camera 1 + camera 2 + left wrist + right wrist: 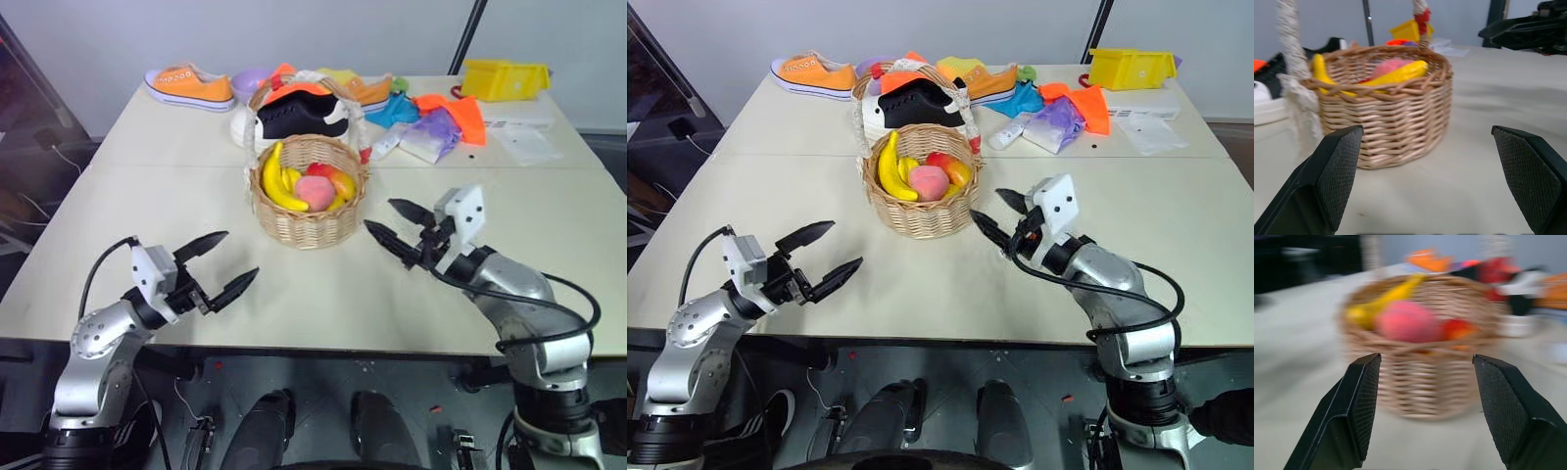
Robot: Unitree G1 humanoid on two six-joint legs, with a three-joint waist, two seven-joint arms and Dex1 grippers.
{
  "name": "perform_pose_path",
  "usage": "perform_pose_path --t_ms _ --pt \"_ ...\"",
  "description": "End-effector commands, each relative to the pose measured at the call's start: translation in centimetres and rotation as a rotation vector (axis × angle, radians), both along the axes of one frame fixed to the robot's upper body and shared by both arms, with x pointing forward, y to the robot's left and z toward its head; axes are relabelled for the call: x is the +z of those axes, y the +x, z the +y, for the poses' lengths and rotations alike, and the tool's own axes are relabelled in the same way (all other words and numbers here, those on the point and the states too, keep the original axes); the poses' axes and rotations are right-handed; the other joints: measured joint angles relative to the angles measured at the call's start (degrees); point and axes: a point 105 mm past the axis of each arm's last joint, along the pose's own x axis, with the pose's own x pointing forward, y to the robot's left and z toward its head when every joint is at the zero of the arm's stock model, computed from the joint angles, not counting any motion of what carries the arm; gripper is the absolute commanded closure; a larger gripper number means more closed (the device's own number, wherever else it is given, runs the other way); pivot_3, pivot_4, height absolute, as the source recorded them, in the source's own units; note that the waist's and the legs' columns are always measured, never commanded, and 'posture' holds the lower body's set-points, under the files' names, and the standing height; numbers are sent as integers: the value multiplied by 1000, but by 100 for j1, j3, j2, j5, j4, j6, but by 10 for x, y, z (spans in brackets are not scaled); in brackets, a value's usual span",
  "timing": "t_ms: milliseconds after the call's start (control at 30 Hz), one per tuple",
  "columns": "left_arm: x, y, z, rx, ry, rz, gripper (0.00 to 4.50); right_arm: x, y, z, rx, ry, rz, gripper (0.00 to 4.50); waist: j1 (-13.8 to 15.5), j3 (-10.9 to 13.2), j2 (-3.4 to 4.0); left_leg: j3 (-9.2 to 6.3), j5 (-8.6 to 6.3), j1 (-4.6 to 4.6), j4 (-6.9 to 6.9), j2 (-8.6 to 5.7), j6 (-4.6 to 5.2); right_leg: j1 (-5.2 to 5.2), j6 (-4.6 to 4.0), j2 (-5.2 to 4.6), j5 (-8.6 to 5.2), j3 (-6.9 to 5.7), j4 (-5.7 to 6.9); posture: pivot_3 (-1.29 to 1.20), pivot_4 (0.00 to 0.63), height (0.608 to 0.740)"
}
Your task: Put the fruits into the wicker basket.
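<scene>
Left eye view puts the round tan woven wicker basket (308, 204), with its tall arched handle wrapped in pale cloth, near the middle of the pale table (147, 215), and both fruits already lie inside it: the curved plain yellow banana (273, 178) against the basket's left wall and the round pink-red peach (315, 192) in the centre, beside a red-yellow mango (342, 183). We judge the task all but done, so the risks from here are mostly of undoing it.

The right tool (400, 226) hangs just beside the basket on its right, its two black fingers apart and holding nothing. If we swing that arm carelessly, a fingertip could catch the rim or the handle and tip or drag the basket (it looks light and sits loose on the table). The banana rides high, its end rising above the rim, so a knock could roll it out.

The left tool (219, 264) stands well apart from the basket, on the near left, fingers also spread and empty; it poses little threat unless it sweeps inward.

Beyond the basket lie a black-and-white shoe (294, 116), an orange sneaker (190, 87) and crumpled coloured cloths (431, 122), which a shoved basket could run into.
</scene>
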Motion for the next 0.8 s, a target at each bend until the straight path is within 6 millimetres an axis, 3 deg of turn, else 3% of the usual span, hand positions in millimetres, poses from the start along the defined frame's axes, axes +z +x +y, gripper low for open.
perform_pose_path --t_ms 33,167,333,500,767,800 --pt "14 3 8 33 -4 -49 0 26 4 7 -39 36 -126 1406 4 0 0 -1 0 0 1 0 0 0 0 0 0 0 4 0 150 740" --pt "22 8 17 80 -6 -81 0 34 32 13 -127 57 -149 1406 -2 0 0 -2 2 2 2 0 -2 -2 1 3 0 -1 9 0 150 740" --pt "22 7 15 82 -3 -85 0 37 54 28 -107 49 -161 1406 -1 0 0 -3 5 3 -4 0 -6 -6 17 5 10 -1 16 0 150 740" --pt "19 4 16 94 -2 -76 0 39 65 43 -54 25 -183 1406 -7 0 0 -2 6 3 -8 0 -7 -8 18 4 10 -2 16 0 150 740" --pt "17 -1 11 95 -8 -69 0 37 78 50 -72 60 -177 1406 -22 0 0 -4 6 4 -7 1 -8 -10 18 7 10 -2 23 0 150 740" --pt "16 -1 11 94 -7 -68 0 38 78 50 -71 68 -175 1640 -21 0 1 -4 6 4 -7 1 -8 -10 18 7 10 -2 23 0 150 740"
